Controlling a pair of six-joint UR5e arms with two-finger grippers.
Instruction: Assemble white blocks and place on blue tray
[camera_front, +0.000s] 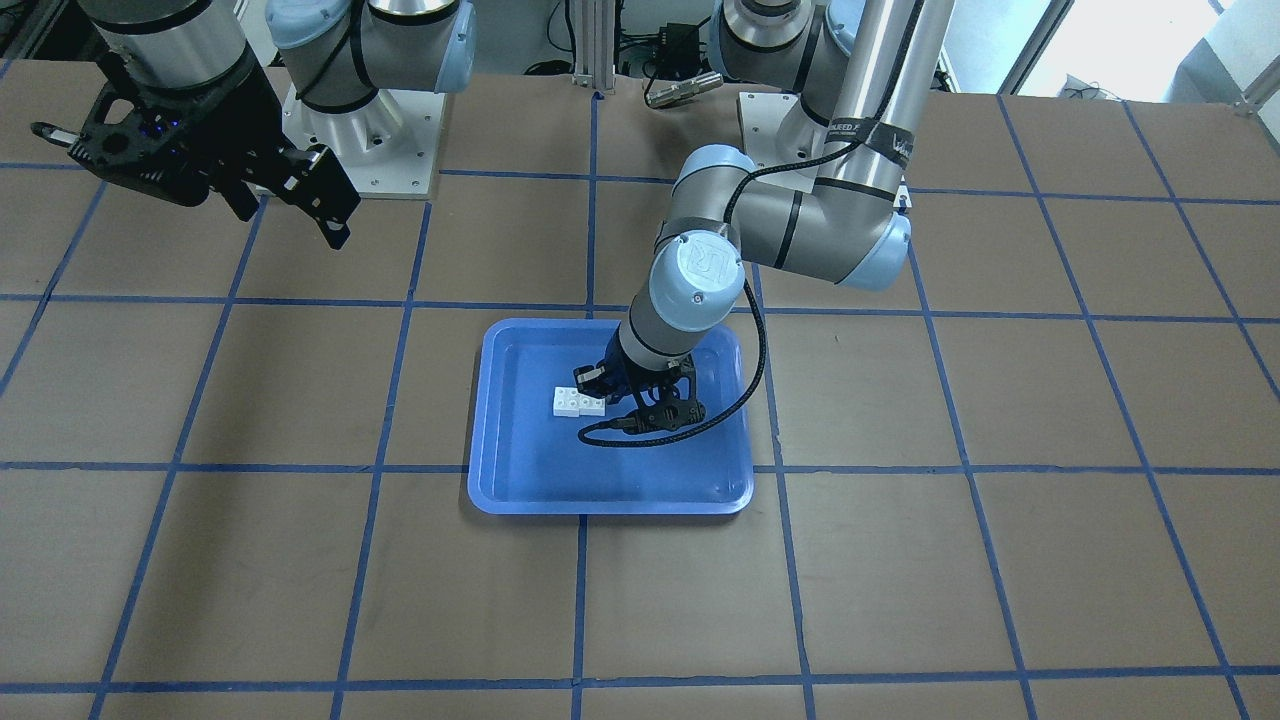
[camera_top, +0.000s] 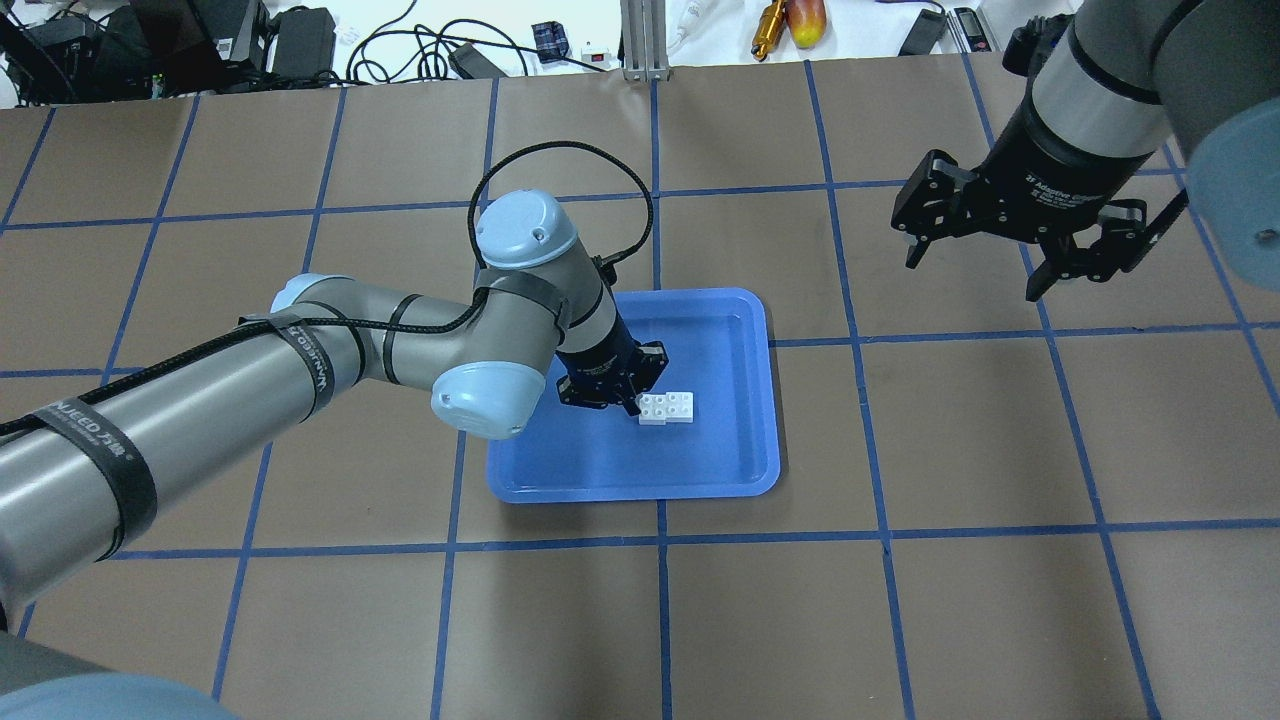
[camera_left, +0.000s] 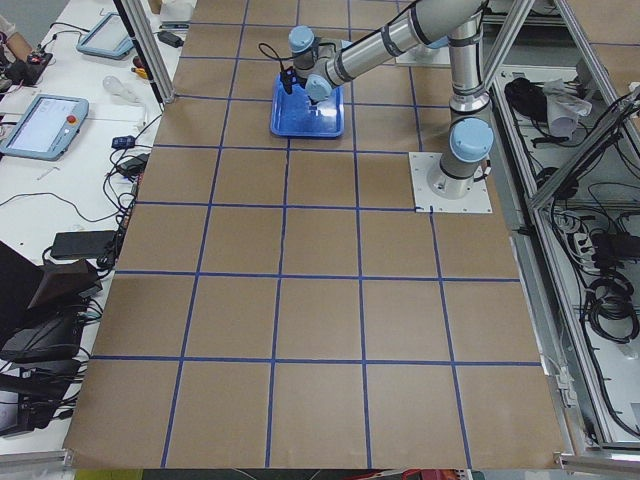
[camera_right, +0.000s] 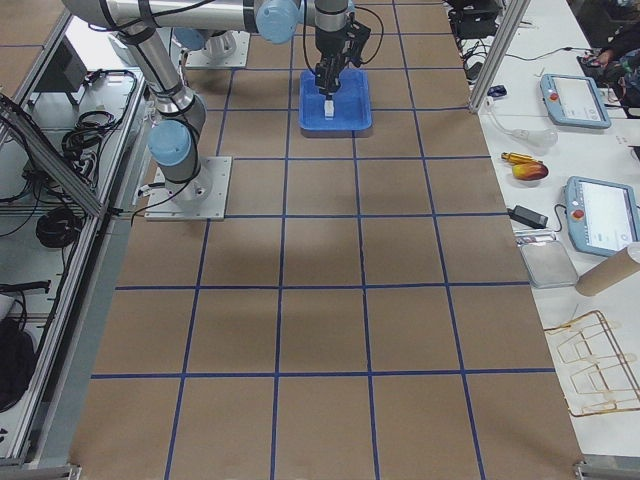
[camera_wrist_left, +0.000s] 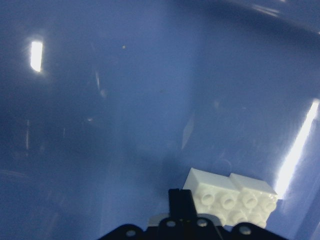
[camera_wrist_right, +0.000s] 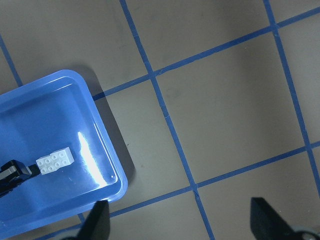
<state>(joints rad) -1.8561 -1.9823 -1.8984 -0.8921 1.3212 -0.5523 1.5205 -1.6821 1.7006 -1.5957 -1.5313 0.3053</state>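
Note:
The white blocks (camera_top: 668, 408), joined into one short stack, rest on the floor of the blue tray (camera_top: 720, 450), left of its middle. My left gripper (camera_top: 636, 404) reaches down into the tray, its fingertips closed together at the stack's right end in the front view. The left wrist view shows the stack (camera_wrist_left: 235, 197) just right of the closed fingertips (camera_wrist_left: 181, 200). The front view shows the stack (camera_front: 575, 402), the left gripper (camera_front: 598, 388) and the tray (camera_front: 620, 480). My right gripper (camera_top: 973, 277) hangs open and empty, high above the table to the tray's left in the front view.
The brown table has a grid of blue tape lines (camera_top: 660, 520). The right wrist view looks down on the tray's corner (camera_wrist_right: 112, 165) and the stack (camera_wrist_right: 55, 161). Cables and tools (camera_top: 790, 20) lie beyond the far table edge.

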